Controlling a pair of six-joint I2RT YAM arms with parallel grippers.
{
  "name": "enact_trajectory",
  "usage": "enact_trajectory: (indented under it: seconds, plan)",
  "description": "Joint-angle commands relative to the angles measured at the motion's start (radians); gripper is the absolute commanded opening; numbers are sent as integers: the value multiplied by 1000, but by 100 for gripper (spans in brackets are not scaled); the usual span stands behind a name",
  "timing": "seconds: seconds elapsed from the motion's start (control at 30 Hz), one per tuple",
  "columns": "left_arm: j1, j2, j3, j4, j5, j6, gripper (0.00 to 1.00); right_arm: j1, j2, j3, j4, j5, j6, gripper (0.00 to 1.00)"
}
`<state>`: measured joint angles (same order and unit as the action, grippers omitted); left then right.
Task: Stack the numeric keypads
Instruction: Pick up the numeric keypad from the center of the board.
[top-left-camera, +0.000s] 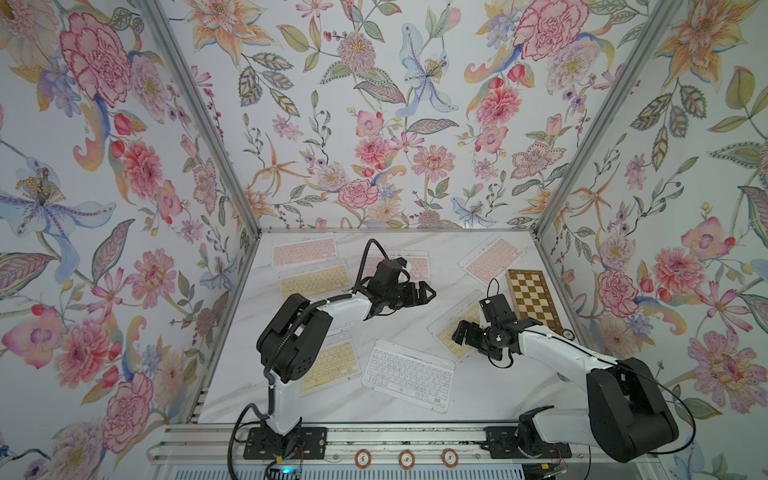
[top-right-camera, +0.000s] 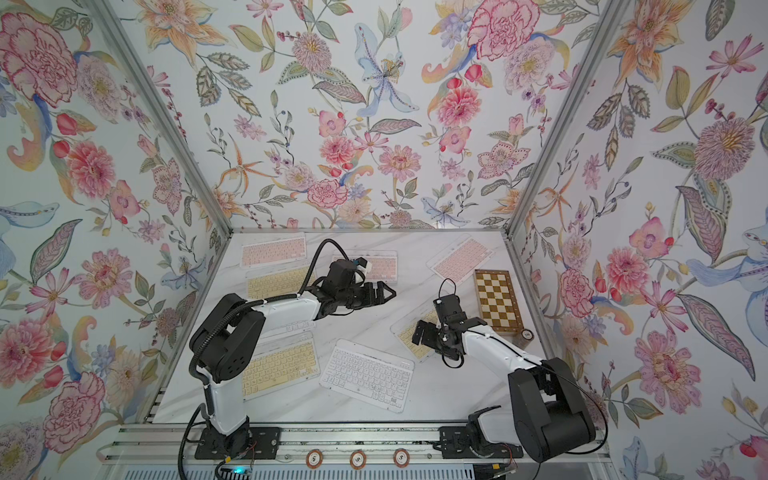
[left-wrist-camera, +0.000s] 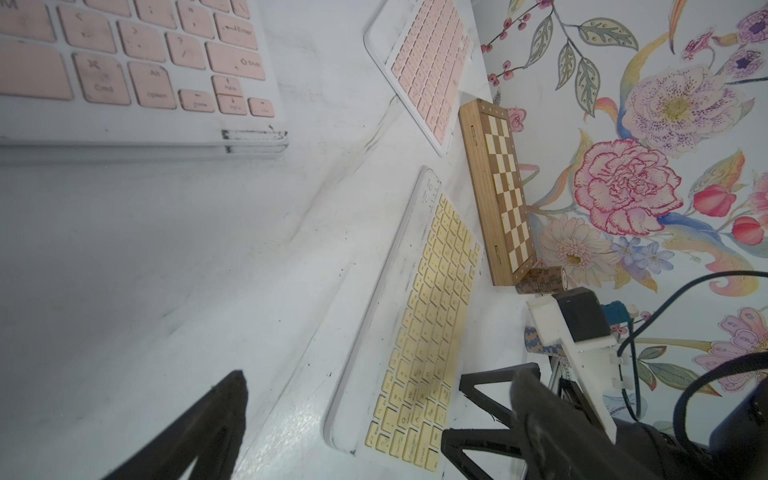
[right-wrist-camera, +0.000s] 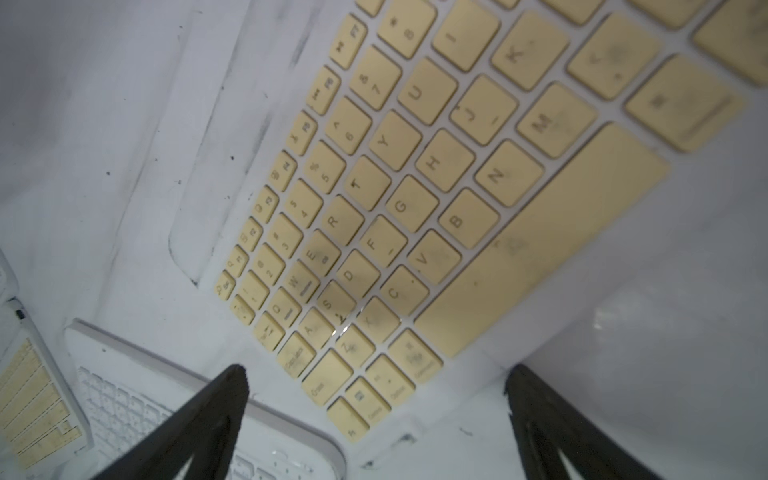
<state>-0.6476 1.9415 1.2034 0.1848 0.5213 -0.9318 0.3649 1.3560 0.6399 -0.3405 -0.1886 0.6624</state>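
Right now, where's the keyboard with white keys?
In both top views the white keypad lies flat at the table's front middle, between the left yellow keypad and the right yellow keypad by the chessboard.

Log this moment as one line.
left gripper: open, empty | right gripper: open over yellow keypad, nothing held | white keypad: flat, untouched

Robot test booth, lab kind of place, not home. White marble table (top-left-camera: 490, 399) in middle. Flower-paper walls (top-left-camera: 374, 124) behind table and at both sides, joined by metal posts (top-left-camera: 202, 116). Metal rail (top-left-camera: 415, 438) along table's near edge. Left arm (top-left-camera: 284, 399) and right arm (top-left-camera: 557, 345) bolted there. Black cable (top-left-camera: 232, 436) by table's near left corner.
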Motion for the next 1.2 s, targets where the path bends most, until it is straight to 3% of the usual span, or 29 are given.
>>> enact_trajectory:
  seconds: [0.0,0.27,0.37,0.5,0.6,0.67,0.93,1.17]
  plan:
    - [21,-2,-25,12,28,8,99,49,66,-14,99,-77,98,99]
    - [71,-18,-47,-36,-7,46,99,123,228,139,145,-134,80,99]
    - [80,-21,-47,-59,-18,61,99,113,173,165,79,-146,-4,99]
    - [80,0,-39,-39,2,43,99,-58,31,155,12,-84,-108,99]
    - [73,61,3,-1,44,9,99,-224,78,205,2,-134,-157,99]
    - [67,92,49,-21,40,15,99,-277,129,245,-2,-125,-181,99]
    - [54,160,117,-59,24,23,99,-397,332,330,37,-106,-201,99]
    - [39,200,128,-48,37,16,99,-346,384,324,70,-138,-189,99]
